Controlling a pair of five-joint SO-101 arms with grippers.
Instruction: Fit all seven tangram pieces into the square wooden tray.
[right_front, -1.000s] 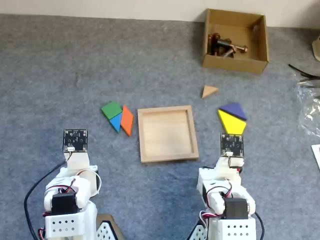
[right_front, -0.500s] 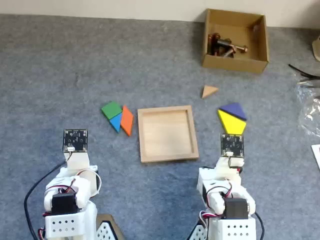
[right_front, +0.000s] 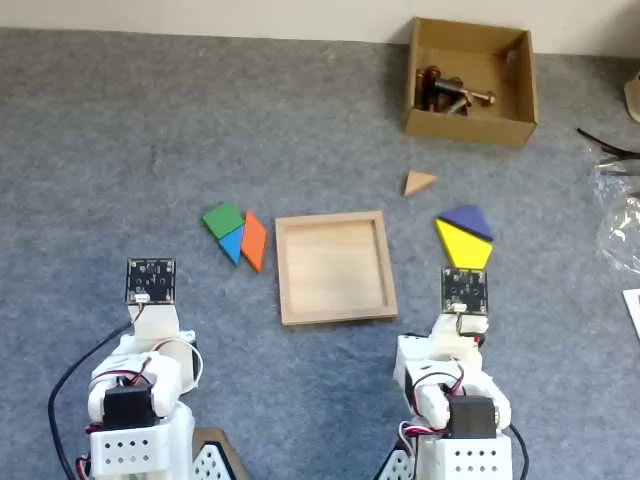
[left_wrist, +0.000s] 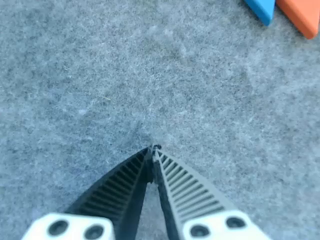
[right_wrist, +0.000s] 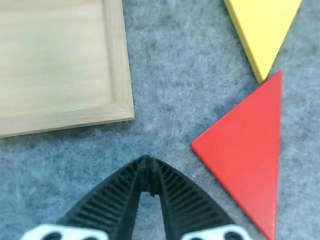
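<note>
Square wooden tray (right_wrist: 117, 65): one corner inside right wrist view, rest cut by picture edges.
Yellow triangle (right_wrist: 262, 30): broad end cut off; in high view, near tip hidden under right arm's wrist board (right_front: 465, 290).
Red triangle (right_wrist: 245, 150): one tip cut off.
Blue piece (left_wrist: 261, 6), orange piece (left_wrist: 302, 15): tips alone inside left wrist view.
Cardboard box (right_front: 465, 128) contents: metallic, too small to identify.
Clear plastic (right_front: 620, 230): cut by edge.

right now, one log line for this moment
tray holds no piece | left gripper shut over carpet | right gripper shut beside red triangle
</note>
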